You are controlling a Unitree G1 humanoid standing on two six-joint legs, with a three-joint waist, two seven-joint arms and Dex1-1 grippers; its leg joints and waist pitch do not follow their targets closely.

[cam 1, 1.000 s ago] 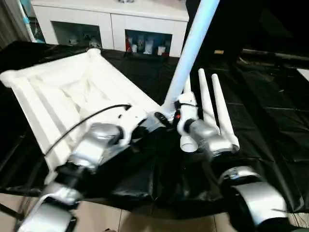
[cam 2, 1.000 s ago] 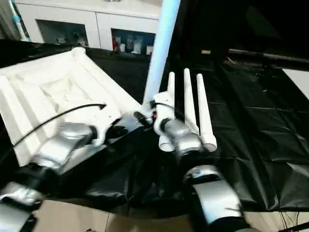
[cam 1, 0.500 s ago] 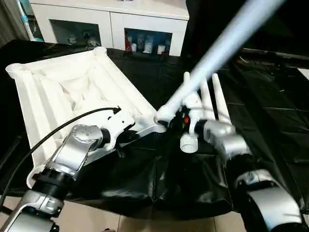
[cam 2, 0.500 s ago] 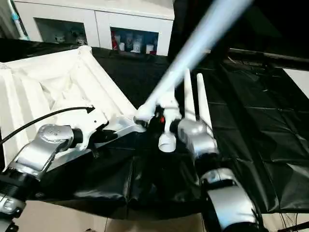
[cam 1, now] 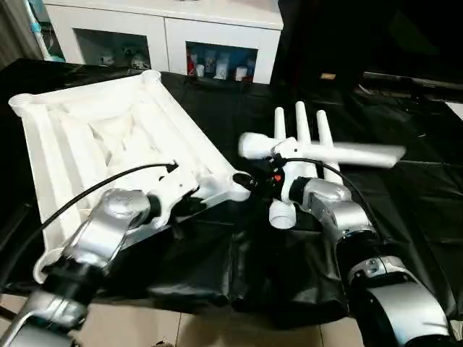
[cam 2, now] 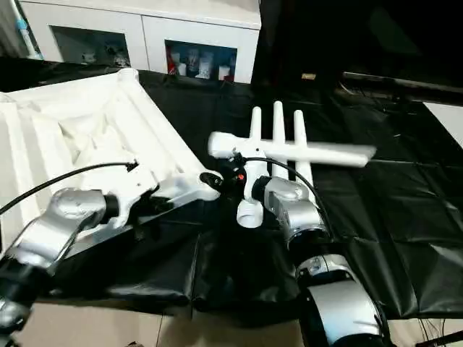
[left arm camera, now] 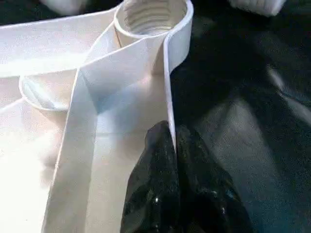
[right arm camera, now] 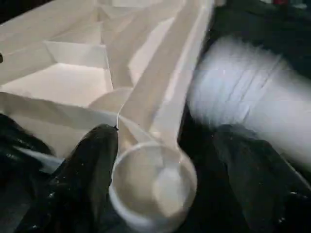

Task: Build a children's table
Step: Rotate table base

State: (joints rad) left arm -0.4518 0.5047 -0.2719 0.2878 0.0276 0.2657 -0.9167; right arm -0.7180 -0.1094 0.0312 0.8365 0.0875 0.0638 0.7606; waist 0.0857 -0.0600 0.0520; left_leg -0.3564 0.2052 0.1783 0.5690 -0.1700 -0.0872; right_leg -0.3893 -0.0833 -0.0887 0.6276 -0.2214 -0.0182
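The white tabletop [cam 1: 108, 137] lies underside up on the black sheet, left of centre. My left gripper [left arm camera: 171, 133] is shut on its thin rim wall, just short of the near corner socket [left arm camera: 153, 14]. My right gripper [right arm camera: 165, 136] stands open around that same socket [right arm camera: 153, 182], holding nothing. One white leg [cam 1: 340, 153] lies flat, crosswise over three other legs [cam 1: 300, 123] that lie side by side to the right of the tabletop. Its thick end [right arm camera: 243, 92] rests close to my right gripper.
A white cabinet with glass doors [cam 1: 166, 32] stands at the back. The black sheet [cam 1: 405, 202] covers the work table to the right, with folds near my arms. Bare light floor [cam 1: 145, 325] shows at the near edge. A black cable [cam 1: 108, 184] arcs over my left forearm.
The leg that stood upright at the corner socket has tipped over to the right and now lies across the other legs. My left gripper still holds the rim.
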